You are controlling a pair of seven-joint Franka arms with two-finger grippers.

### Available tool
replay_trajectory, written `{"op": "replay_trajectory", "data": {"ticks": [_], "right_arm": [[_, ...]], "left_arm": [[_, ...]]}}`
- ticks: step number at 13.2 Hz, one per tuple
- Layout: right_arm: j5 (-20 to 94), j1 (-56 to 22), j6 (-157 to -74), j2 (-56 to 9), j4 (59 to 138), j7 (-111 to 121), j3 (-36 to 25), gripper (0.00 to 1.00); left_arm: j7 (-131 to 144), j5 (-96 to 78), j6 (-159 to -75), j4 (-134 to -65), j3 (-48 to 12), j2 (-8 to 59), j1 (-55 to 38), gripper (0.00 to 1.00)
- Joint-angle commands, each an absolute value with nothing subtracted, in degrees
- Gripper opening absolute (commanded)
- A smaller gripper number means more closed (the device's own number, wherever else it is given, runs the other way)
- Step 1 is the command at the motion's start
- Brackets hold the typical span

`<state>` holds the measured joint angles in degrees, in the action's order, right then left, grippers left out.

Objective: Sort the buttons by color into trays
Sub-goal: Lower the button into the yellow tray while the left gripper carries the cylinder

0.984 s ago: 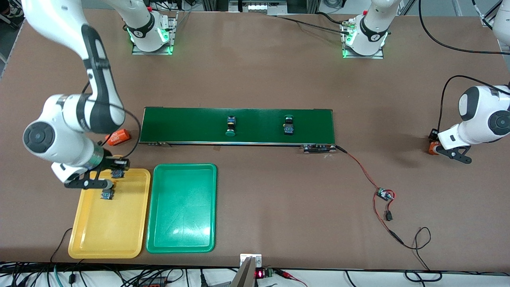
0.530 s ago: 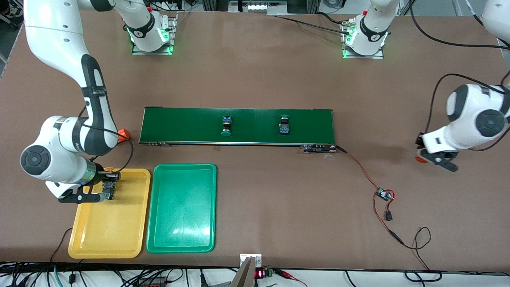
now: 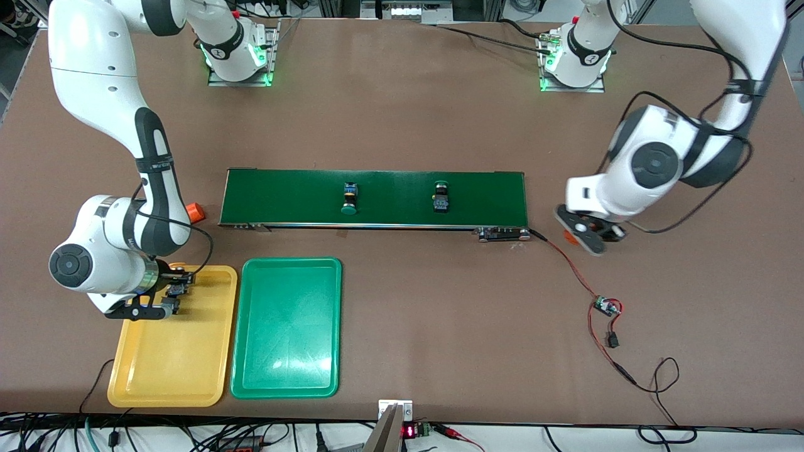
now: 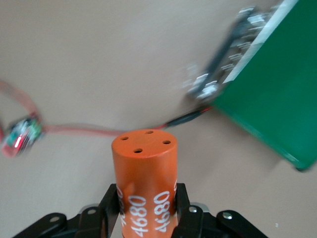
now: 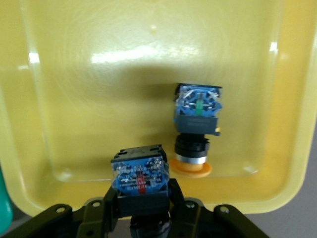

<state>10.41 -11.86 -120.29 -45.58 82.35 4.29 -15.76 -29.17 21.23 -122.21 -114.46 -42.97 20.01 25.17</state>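
Observation:
My right gripper (image 3: 169, 296) hangs low over the yellow tray (image 3: 169, 361), at its end toward the conveyor. It is shut on a button (image 5: 138, 179) with a black-and-blue body; its cap is hidden. Beside it, a button with a yellow-orange cap (image 5: 196, 130) lies in the yellow tray (image 5: 99, 99). Two green-capped buttons (image 3: 349, 198) (image 3: 441, 196) ride on the dark-green conveyor belt (image 3: 389, 185). The green tray (image 3: 286, 326) stands beside the yellow one with nothing in it. My left gripper (image 4: 146, 196) is shut on an orange cylinder (image 4: 144, 168) with white numerals.
The left gripper (image 3: 583, 235) is over bare table near the conveyor's end toward the left arm. A second orange cylinder (image 3: 196, 212) lies by the conveyor's end toward the right arm. A red wire leads to a small circuit board (image 3: 606, 306).
The right gripper has moved down over the yellow tray with its button. The left arm has swung its orange cylinder toward the conveyor's end. Both green buttons have drifted along the belt toward the right arm's end.

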Motion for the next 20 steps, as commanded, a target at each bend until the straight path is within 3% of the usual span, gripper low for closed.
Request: {"op": "replay_trajectory", "data": {"ticks": [1,5,10,14,15,16,17,18,20], "right_arm": [[11.69,-11.86,-118.92,-46.67,80.51,4.22,-15.47,0.16],[11.60,-11.51,-119.62,-48.16,80.25,4.31,-15.47,0.16],[11.34,-11.16,-120.06,-52.20,73.58,4.31,-15.73,0.15],[10.99,-11.16,-120.06,-53.88,72.95,4.48,-16.96,0.16],[10.99,-11.16,-120.06,-53.88,72.95,4.48,-16.96,0.26],[10.99,-11.08,-120.06,-53.88,72.95,4.48,-16.96,0.44],[10.99,-10.99,-120.06,-53.88,73.04,4.57,-16.96,0.45],[11.07,-10.99,-119.97,-53.88,73.04,4.57,-16.96,0.64],[11.07,-11.16,-119.53,-53.35,73.04,4.66,-16.96,0.77]], "left_arm": [[-40.22,18.90,-122.52,-115.58,-43.94,18.72,22.43,0.00],[-51.04,18.90,-122.61,-115.66,-43.86,19.33,16.97,0.00],[-52.21,18.98,-122.96,-118.21,-43.77,20.56,13.45,0.01],[-52.03,18.90,-127.16,-121.19,-43.68,22.58,13.01,0.05],[-51.60,18.90,-128.74,-122.25,-43.68,22.76,12.92,0.07],[-49.68,18.90,-129.89,-122.95,-43.77,22.76,12.66,0.26],[-48.27,18.98,-129.99,-123.05,-43.77,22.76,12.22,0.86],[-47.82,18.98,-129.82,-122.87,-43.77,21.98,12.04,1.00],[-48.25,18.90,-129.38,-122.52,-43.86,18.83,12.04,1.00]]}}
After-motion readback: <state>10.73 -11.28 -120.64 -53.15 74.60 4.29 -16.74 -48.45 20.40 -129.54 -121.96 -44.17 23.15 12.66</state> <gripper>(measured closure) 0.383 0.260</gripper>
